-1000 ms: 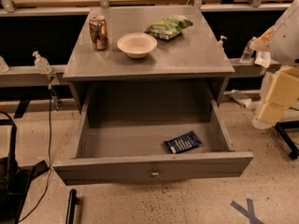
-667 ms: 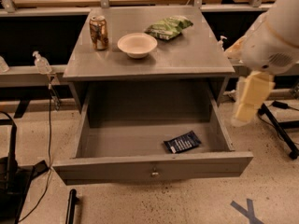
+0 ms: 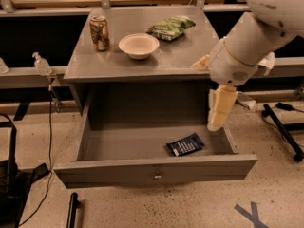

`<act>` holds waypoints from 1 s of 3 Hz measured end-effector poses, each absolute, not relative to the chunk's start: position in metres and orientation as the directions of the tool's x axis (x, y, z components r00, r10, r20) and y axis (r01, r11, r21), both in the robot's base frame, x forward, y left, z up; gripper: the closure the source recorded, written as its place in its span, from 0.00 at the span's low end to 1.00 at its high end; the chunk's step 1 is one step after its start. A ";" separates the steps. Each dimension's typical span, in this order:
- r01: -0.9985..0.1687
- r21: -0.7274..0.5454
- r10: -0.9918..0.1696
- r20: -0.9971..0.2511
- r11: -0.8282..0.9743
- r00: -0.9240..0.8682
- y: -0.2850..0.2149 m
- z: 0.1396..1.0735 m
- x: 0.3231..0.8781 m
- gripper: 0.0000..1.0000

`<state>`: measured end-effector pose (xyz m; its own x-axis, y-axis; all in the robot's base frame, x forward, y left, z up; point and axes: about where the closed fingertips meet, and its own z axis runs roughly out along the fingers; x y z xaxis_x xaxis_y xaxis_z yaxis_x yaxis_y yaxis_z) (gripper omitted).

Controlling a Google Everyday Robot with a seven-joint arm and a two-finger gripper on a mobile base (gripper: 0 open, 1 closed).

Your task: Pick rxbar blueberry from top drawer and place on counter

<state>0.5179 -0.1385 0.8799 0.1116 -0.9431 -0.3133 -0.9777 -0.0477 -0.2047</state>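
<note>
The rxbar blueberry [image 3: 185,144], a small dark navy wrapper with white print, lies flat on the floor of the open top drawer [image 3: 156,167], near its front right. The drawer is pulled out below the grey counter [image 3: 190,56]. My gripper [image 3: 216,121] hangs cream-coloured from the white arm and points down. It is above the drawer's right side, a little above and to the right of the bar, and apart from it. Nothing shows in it.
On the counter stand a drink can [image 3: 99,32], a white bowl [image 3: 138,45] and a green chip bag [image 3: 171,26]. A spray bottle [image 3: 42,64] sits on the rail at left. A black stand [image 3: 285,132] lies on the floor at right.
My arm has swung left from beside the cabinet, and the gripper now hangs over the drawer's right side, closer to the bar. The bar has not moved.
</note>
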 end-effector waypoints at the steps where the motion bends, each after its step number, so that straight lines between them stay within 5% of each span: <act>1: -0.978 -0.203 -0.944 -0.311 -0.049 0.112 -0.138 0.880 0.519 0.00; 3: -0.971 -0.203 -0.949 -0.258 -0.129 0.180 -0.153 0.824 0.547 0.00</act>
